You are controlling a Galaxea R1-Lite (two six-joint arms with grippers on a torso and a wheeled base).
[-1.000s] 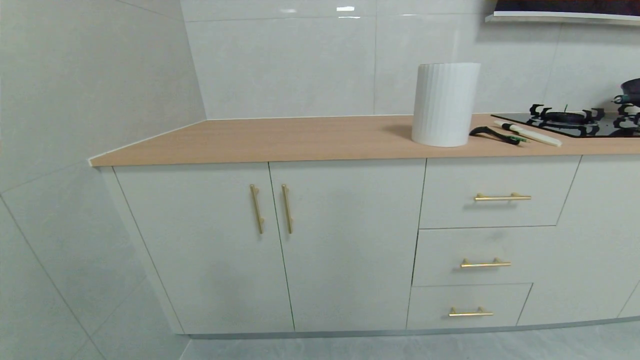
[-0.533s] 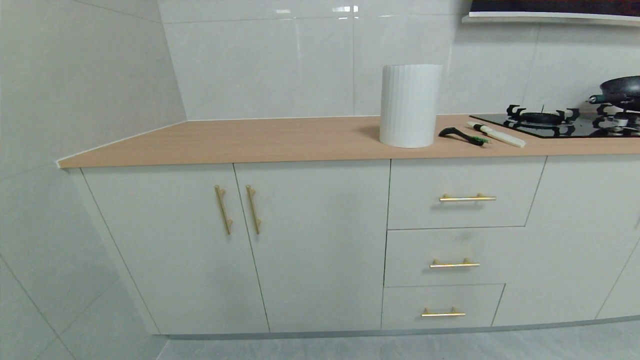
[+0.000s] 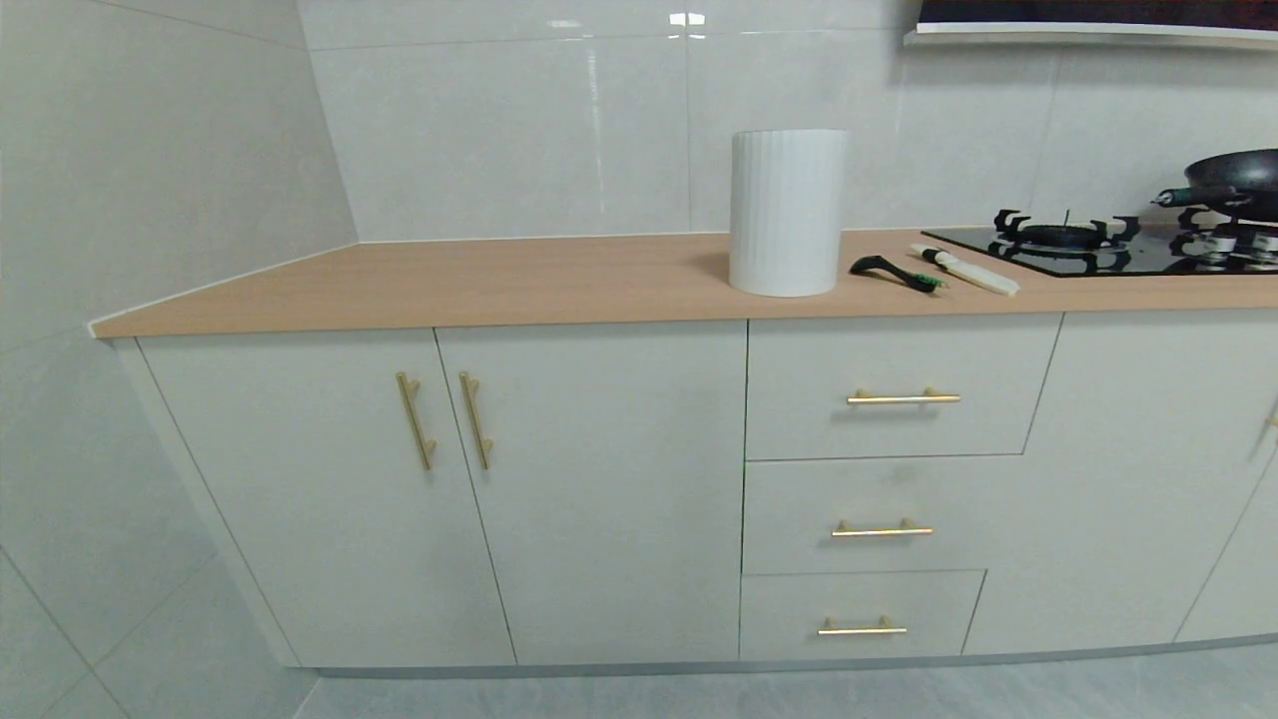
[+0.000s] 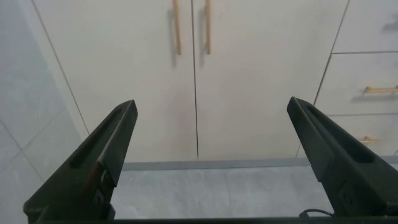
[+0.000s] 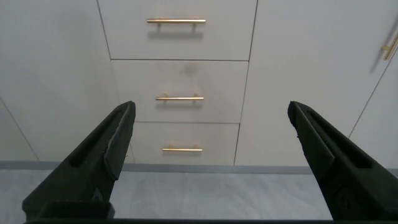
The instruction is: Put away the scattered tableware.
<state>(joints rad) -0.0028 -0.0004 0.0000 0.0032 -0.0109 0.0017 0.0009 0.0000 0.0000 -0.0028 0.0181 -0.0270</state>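
Everything in the head view has slid leftward together, so the camera has swung toward the robot's right and the things themselves have not moved. More of the hob [image 3: 1098, 245] and its pan [image 3: 1233, 180] now shows. Judging by this, the robot is lining up on the tableware, and no pick has begun.

The left hand [image 4: 210, 106] is spread wide, holds nothing and touches nothing. It faces the cabinet doors [image 4: 193, 37], low over the floor. The right hand [image 5: 210, 106] is likewise spread wide and empty, facing the stacked drawers [image 5: 179, 98].

Well above and beyond both hands, a black-handled utensil [image 3: 892, 272] and a cream-handled utensil [image 3: 964, 270] lie on the desk [image 3: 499, 280], nearer the right hand's side. Just beside them stands the white ribbed holder [image 3: 787, 212], probably where they belong.
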